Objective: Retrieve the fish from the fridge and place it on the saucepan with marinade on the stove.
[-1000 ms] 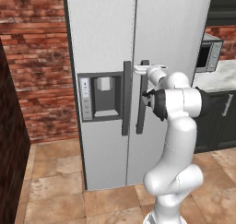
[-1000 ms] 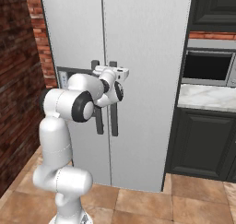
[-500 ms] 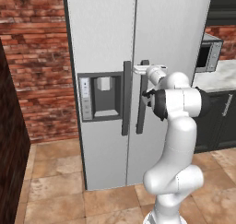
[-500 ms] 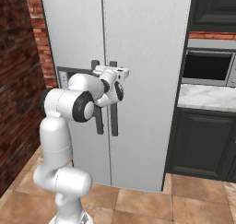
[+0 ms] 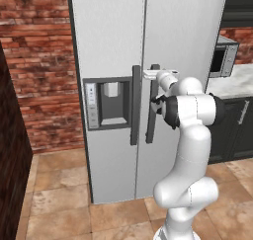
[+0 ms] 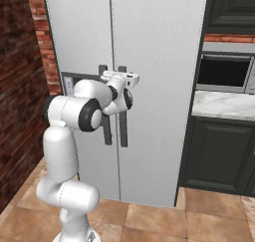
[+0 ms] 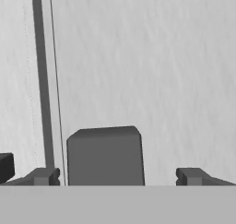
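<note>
The fridge (image 5: 113, 46) (image 6: 159, 47) stands with both doors shut, so the fish is hidden. The saucepan and the stove are out of view. My gripper (image 5: 150, 74) (image 6: 122, 76) is at the top of the right door's dark vertical handle (image 5: 152, 110) (image 6: 123, 131). In the hand view that handle's top (image 7: 105, 154) sits between the two spread fingertips of the gripper (image 7: 117, 174), with a gap on each side. The jaws are open and hold nothing.
The left door carries its own handle (image 5: 135, 105) and a water dispenser recess (image 5: 111, 103). A microwave (image 6: 224, 71) above a marble counter (image 6: 224, 104) and dark cabinets (image 6: 219, 151) lies to the right. A brick wall (image 5: 34, 61) flanks the left.
</note>
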Robot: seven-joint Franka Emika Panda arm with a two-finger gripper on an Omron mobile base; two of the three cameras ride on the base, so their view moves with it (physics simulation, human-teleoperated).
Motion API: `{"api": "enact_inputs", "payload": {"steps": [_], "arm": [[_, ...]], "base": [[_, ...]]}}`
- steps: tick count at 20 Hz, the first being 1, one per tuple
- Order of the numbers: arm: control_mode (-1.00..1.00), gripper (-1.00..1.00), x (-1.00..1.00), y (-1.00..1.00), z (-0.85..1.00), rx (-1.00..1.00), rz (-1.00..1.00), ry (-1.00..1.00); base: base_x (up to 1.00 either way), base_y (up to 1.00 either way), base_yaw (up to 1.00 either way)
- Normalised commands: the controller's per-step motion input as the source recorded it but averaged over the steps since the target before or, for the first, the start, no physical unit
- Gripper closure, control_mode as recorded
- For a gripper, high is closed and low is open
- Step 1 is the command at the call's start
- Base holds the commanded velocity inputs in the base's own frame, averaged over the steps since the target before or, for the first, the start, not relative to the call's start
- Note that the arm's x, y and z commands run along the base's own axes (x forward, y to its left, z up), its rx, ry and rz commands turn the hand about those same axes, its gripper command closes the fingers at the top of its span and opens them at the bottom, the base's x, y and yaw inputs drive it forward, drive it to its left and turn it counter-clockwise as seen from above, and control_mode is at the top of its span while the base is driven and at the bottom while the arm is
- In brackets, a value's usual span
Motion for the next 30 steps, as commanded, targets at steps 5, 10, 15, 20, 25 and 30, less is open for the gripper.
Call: {"api": "enact_inputs", "payload": {"steps": [5, 10, 15, 20, 25, 30], "arm": [[-1.0, -1.0, 0.0, 0.0, 0.0, 0.0, 0.0, 0.0], [-1.0, -1.0, 0.0, 0.0, 0.0, 0.0, 0.0, 0.0], [-1.0, 1.0, 0.0, 0.0, 0.0, 0.0, 0.0, 0.0], [-1.0, 1.0, 0.0, 0.0, 0.0, 0.0, 0.0, 0.0], [-1.0, 1.0, -0.09, 0.0, 0.0, 0.0, 0.0, 0.0], [-1.0, 1.0, -0.42, 0.0, -0.15, 0.0, 0.04, 0.01]], "base": [[0.0, 0.0, 0.0], [0.0, 0.0, 0.0], [0.0, 0.0, 0.0], [0.0, 0.0, 0.0], [0.0, 0.0, 0.0], [0.0, 0.0, 0.0]]}}
